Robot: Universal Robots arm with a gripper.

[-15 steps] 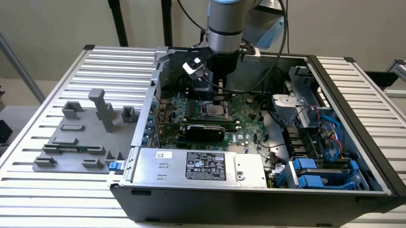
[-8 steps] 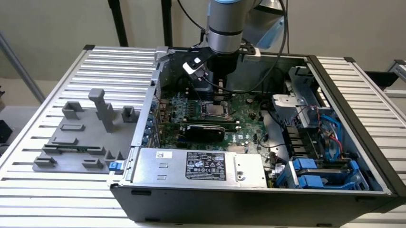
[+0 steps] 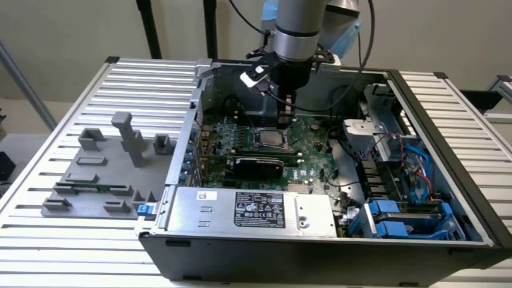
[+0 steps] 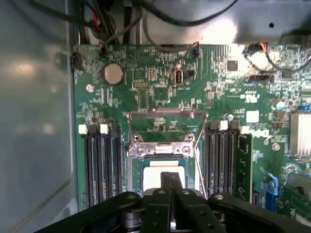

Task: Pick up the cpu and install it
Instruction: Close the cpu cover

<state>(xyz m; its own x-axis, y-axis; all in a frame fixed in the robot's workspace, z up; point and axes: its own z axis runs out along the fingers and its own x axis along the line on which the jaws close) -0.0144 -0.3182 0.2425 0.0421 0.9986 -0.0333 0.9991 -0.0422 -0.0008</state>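
**Exterior view.** The arm reaches down into the open computer case. The case lies on its side on the slatted table, so the motherboard faces up for access from above. The gripper hangs just above the board, close to the socket. The cpu lies flat inside the socket frame, silver top uppermost. A grey fixture tray stands outside the case at the exterior view's left. The power supply occupies the near edge of the case.

**Wrist view.** The gripper is fully closed, fingers pressed together with nothing between them. It sits directly over the cpu, which rests square in the socket. The load plate is folded back, which appears to leave the socket open from above. Memory slots flank the socket on both sides
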